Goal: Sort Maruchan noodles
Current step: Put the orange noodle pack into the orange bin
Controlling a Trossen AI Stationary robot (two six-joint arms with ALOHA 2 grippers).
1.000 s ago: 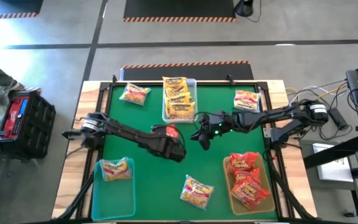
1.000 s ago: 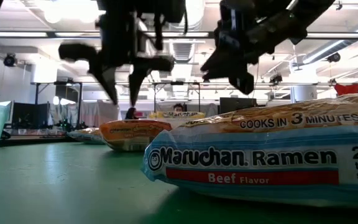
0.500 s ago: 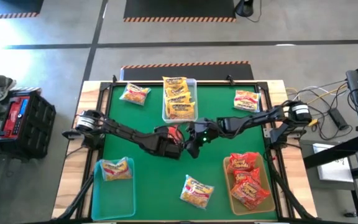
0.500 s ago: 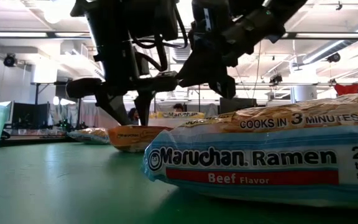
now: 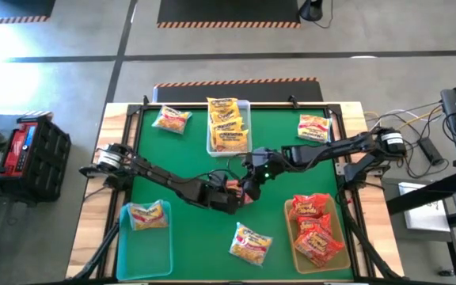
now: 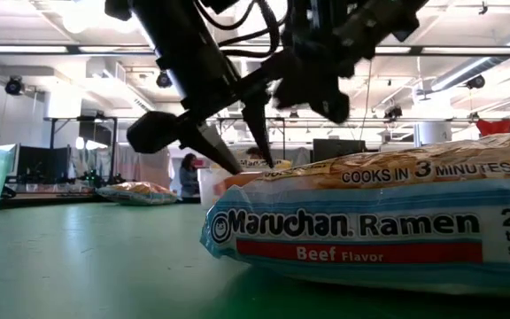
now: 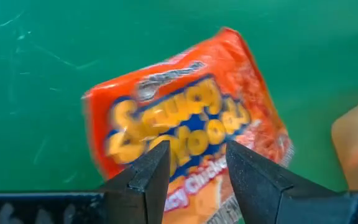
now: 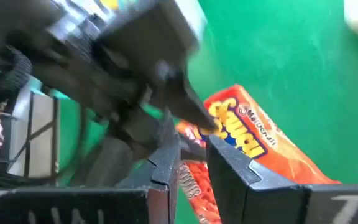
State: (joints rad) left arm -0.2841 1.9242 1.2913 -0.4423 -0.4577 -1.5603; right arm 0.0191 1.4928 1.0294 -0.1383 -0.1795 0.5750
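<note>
A red Maruchan noodle packet (image 5: 237,190) sits mid-table at the tip of my left gripper (image 5: 229,195), which is part open over it and slants down toward the table's right. In the left wrist view the packet (image 7: 185,112) fills the space ahead of the fingers. My right gripper (image 5: 250,180) hovers just beyond and above the packet (image 8: 260,146), with only a narrow slit between its fingers and nothing in it. Whether the packet's underside is on the table is hidden in the low view by a beef packet (image 6: 370,221). My left gripper has its two parted fingertips over the red packet's end nearest the fingers (image 7: 197,177), coming from the table's left and slanting down. In the right wrist view one fingertip (image 8: 199,118) lies on the printed face. The packet points away from the fingers, printed face up.
A clear bin (image 5: 248,107) at the far middle holds yellow packets. A teal bin (image 5: 123,245) near left holds one packet, and a tan bin (image 5: 289,229) near right holds red ones. Loose packets lie far left (image 5: 171,119), far right (image 5: 313,127) and near the front (image 5: 252,241).
My left gripper has gone toward the table's right and near edge and sunk. It has tipped from pointing straight down to slanting. The red packet has travelled with it, away from the clear bin. My right gripper has shifted slightly toward the packet.
</note>
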